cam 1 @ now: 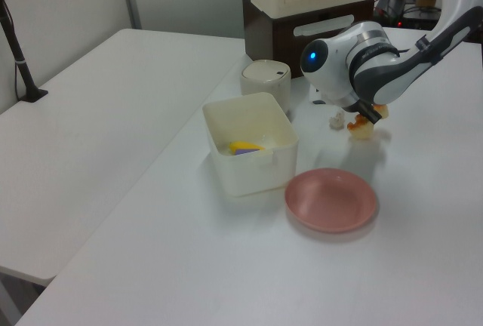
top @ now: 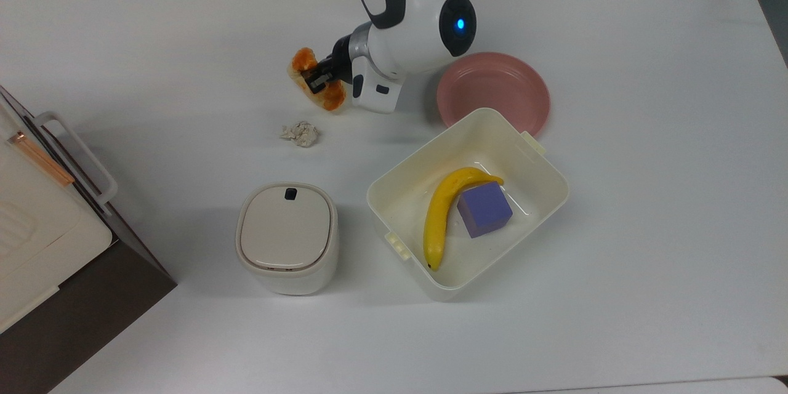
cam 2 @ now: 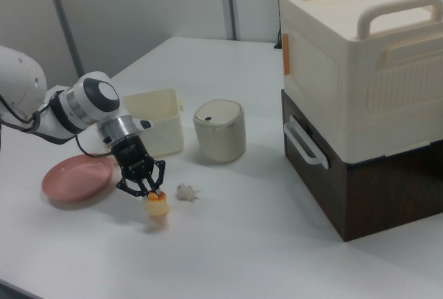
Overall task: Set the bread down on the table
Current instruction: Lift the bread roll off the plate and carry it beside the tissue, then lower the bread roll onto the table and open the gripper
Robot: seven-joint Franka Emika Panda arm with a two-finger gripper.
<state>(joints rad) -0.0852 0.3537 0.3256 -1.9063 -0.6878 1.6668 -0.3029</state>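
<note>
- Upper centre of the top view, you see the gripper (top: 319, 80) clamped across the bread (top: 316, 80), orange ends sticking out on both sides of the dark fingers.
- Your right view shows what that one hides: the bread (cam 2: 156, 207) hangs just above the table (cam 2: 228, 243), fingers closed around its top, paper ball (cam 2: 185, 192) just beside it.
- Your left view sets the bread (cam 1: 362, 125) behind the pink plate (cam 1: 330, 200), well off it.
- Lower right of the top view, the cream bin (top: 468, 202) holds a banana (top: 442, 212) touching a purple cube (top: 484, 209); the lidded canister (top: 287, 237) stands at the top view's left of it.
- No readable writing anywhere.
</note>
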